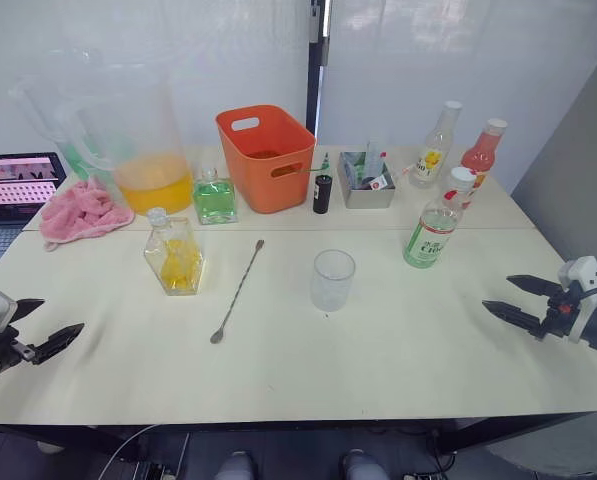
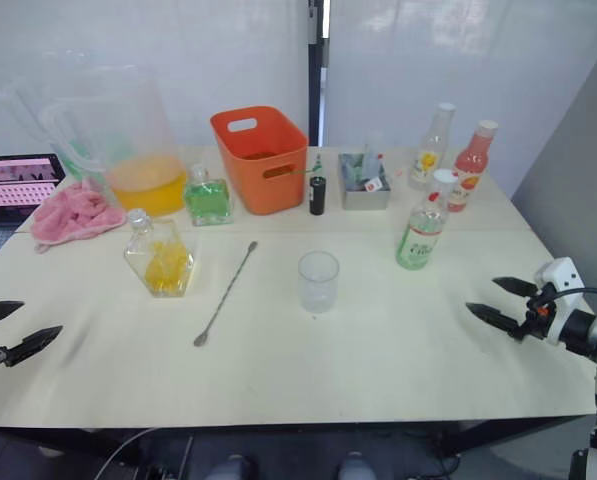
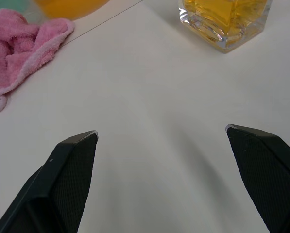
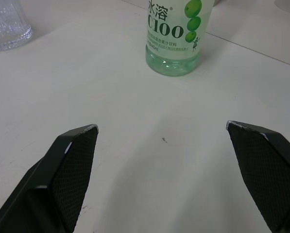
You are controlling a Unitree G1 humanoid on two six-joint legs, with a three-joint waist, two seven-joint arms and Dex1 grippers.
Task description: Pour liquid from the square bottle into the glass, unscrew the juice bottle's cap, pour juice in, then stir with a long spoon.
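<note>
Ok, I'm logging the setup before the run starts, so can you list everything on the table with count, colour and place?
square bottle: 1, clear with yellow liquid, front left
green square bottle: 1, behind it
long spoon: 1, silver, lying at centre
glass: 1, clear, centre
juice bottle: 1, green-and-white label, white cap on, right
pitchers: 2, clear, one with orange liquid, one with green, back left
pink cloth: 1, left
laptop: 1, left edge
orange basket: 1, back centre
small black container: 1, beside basket
metal tray: 1, back
yellow-label bottle: 1, back right
pink-red bottle: 1, back right
left gripper: open, empty
right gripper: open, empty
</note>
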